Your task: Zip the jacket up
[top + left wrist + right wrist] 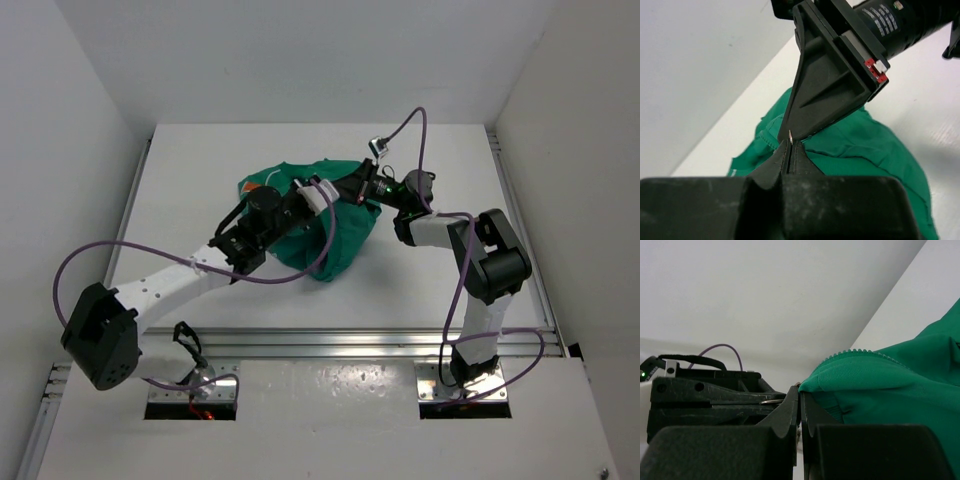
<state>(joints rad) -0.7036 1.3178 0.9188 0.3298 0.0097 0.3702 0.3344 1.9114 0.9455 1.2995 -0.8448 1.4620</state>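
- Looking from the top: jacket (pixel 335 235) sits bunched mid-table, left gripper (pixel 314 192) and right gripper (pixel 352 188) meeting over it; zip hidden.
- Left wrist: left jaws pinched tight on a metal tab (pixel 790 134), probably the pull.
- Right wrist: right jaws clamp the jacket edge by bare zipper teeth (pixel 855 351), so zipping looks unfinished.

Bright, even light; blurred wrist-view foregrounds.

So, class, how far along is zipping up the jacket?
Done: both grips are set. In hand: the right gripper pinches the jacket at its edge, beside bare zipper teeth; the left gripper is shut on a metal tab, probably the pull. Left: the zip itself; the visible teeth are unjoined and the jacket is bunched.
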